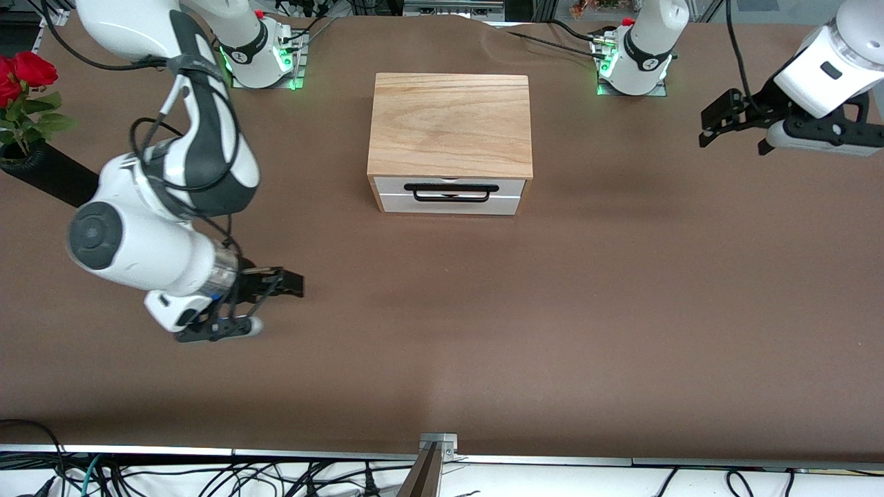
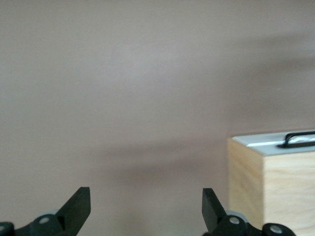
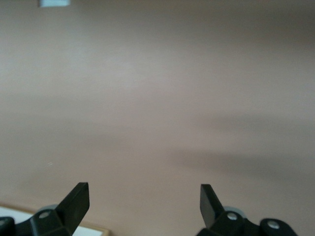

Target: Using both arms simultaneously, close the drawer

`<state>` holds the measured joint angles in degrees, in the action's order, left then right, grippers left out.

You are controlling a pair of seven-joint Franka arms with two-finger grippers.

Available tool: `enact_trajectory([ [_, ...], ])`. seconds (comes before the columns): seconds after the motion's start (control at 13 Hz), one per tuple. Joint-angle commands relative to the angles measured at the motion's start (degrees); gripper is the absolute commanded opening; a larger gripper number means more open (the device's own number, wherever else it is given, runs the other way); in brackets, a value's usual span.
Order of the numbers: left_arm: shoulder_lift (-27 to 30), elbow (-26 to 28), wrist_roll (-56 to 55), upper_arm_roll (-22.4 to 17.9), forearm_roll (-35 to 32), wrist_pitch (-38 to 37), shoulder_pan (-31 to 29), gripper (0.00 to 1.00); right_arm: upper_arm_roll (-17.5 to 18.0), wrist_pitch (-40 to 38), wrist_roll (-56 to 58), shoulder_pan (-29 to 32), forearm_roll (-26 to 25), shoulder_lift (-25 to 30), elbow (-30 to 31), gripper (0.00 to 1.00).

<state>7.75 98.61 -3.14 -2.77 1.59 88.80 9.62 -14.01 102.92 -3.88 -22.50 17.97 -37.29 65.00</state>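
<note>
The drawer (image 1: 447, 195) sits flush, or very nearly so, in the face of the oak-coloured box (image 1: 450, 124) at the middle of the brown surface (image 1: 621, 310), its white front panel and long black bar handle (image 1: 451, 191) turned toward the front camera; no light-wood tray shows past the box's edge, so by the look of it the closing is done or all but done, and little seems left beyond a last press if any gap remains. Neither arm touches the box. The right gripper (image 1: 273, 304) hovers high over bare surface toward the right arm's end of the table, well apart from the box, its jaws spread wide with nothing between them, as the right wrist view confirms (image 3: 143, 201). The left gripper (image 1: 722, 121) hangs over the left arm's end of the table, also well clear, jaws wide and empty (image 2: 146, 204), with the box's side and handle in its wrist view. Open room lies in front of the drawer and at both flanks of the box. A vase of red roses (image 1: 24, 90) stands at the surface's edge near the right arm's elbow, the one thing a swing there could catch.
</note>
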Motion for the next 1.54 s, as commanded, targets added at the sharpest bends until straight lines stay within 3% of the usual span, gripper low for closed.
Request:
enact_trajectory([
  [0.0, 0.86, -0.69, -0.2, -0.39, -4.22, -3.02, -0.04, 1.0, -3.9, -2.37, -0.08, 0.08, -1.87, 5.37, 0.12, 1.0],
  [0.15, -0.1, -2.45, -0.12, -1.01, -4.32, -3.11, -0.82, 1.0, -3.83, -2.72, 0.1, 4.55, -2.76, 9.49, 1.34, 1.0],
  [0.31, -1.68, -2.63, -0.2, -1.01, -4.23, -2.76, -0.92, 1.0, -3.83, -4.56, -0.08, 7.19, -3.81, 15.46, 7.04, 1.0],
  [0.46, -3.96, -3.07, -0.2, -0.92, -3.62, -2.15, -0.83, 1.0, -3.05, -7.45, -0.08, 9.57, -7.93, 18.3, 8.39, 1.0],
  [0.62, -5.64, -5.61, -0.2, -0.92, -3.79, -0.3, -0.91, 1.0, 2.11, -7.99, -0.16, 13.07, -13.8, 20.58, 8.56, 1.0],
  [0.77, -6.17, -5.62, -0.2, -0.92, -2.48, 0.23, -1.62, 1.0, 11.33, -7.99, -0.34, 18.17, -21.45, 23.3, 11.0, 1.0],
  [0.92, -6.35, -5.62, -0.2, -0.74, -1.69, 0.84, -1.88, 1.0, 15.93, -7.21, -0.34, 21.43, -22.27, 28.83, 16.97, 1.0],
  [1.15, -7.14, -6.06, -0.29, -0.92, -1.59, 0.41, -1.8, 1.0, 16.65, -7.12, -0.08, 21.71, -22.01, 33.67, 23.21, 1.0],
  [1.46, -8.71, -6.15, 0.41, -0.83, -1.15, 0.58, -1.53, 1.0, 18.58, -9.22, 0.01, 21.88, -22.54, 35.18, 25.52, 1.0],
])
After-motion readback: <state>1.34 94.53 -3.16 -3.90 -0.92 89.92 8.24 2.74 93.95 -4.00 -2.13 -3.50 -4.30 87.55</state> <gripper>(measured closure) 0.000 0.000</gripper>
